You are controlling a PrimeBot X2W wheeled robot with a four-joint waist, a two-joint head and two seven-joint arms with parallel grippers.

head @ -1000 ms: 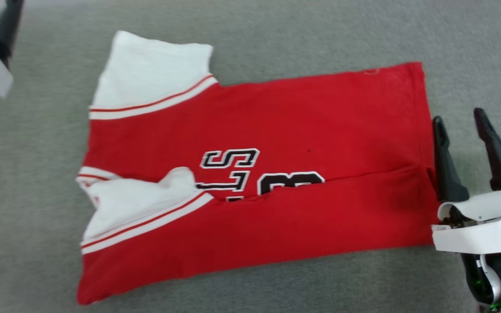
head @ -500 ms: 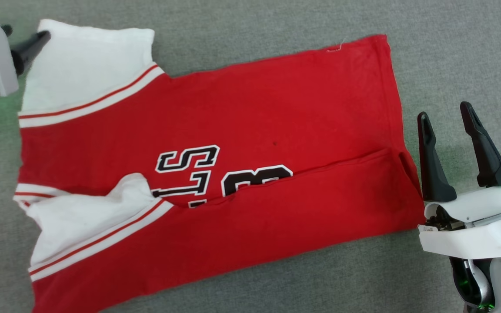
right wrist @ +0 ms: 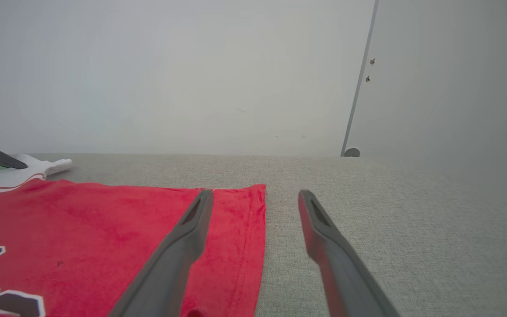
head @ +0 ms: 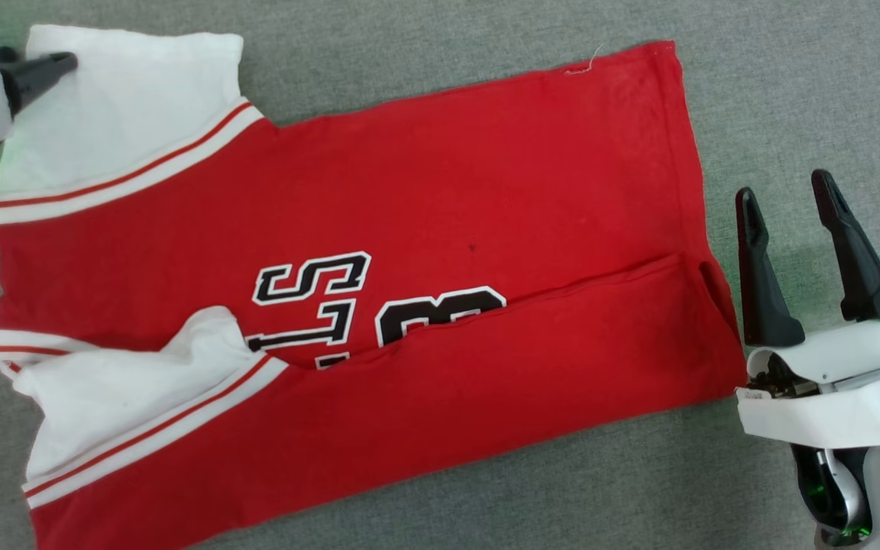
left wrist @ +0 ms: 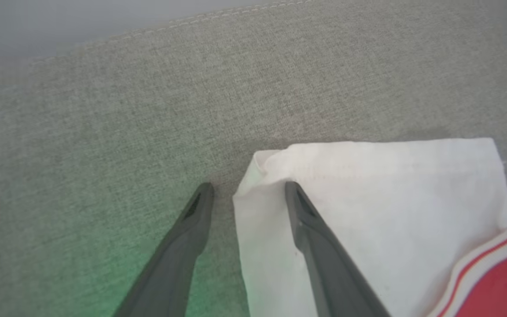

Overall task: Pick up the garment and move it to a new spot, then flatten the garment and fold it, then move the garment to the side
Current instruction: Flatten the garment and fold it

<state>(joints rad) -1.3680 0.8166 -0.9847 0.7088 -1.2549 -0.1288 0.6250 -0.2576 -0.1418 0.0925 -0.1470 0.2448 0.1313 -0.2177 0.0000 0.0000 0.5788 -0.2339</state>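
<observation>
On grey cloth [head: 791, 92] lies the shirt [head: 409, 191]. My left gripper [left wrist: 248, 187] gapes astride its sleeve [left wrist: 390, 198] corner; my right gripper [head: 784, 187] gapes empty by the hem [head: 689, 191].

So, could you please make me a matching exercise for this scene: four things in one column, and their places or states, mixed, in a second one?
Things:
1. left gripper
2. right gripper
3. nearer white sleeve
4. black-and-white lettering

Places or states:
A. partly covered by the folded red flap
B. open, beside the hem of the T-shirt
C. open, at the corner of the far white sleeve
D. folded in onto the red body

Pairs: 1-C, 2-B, 3-D, 4-A
</observation>
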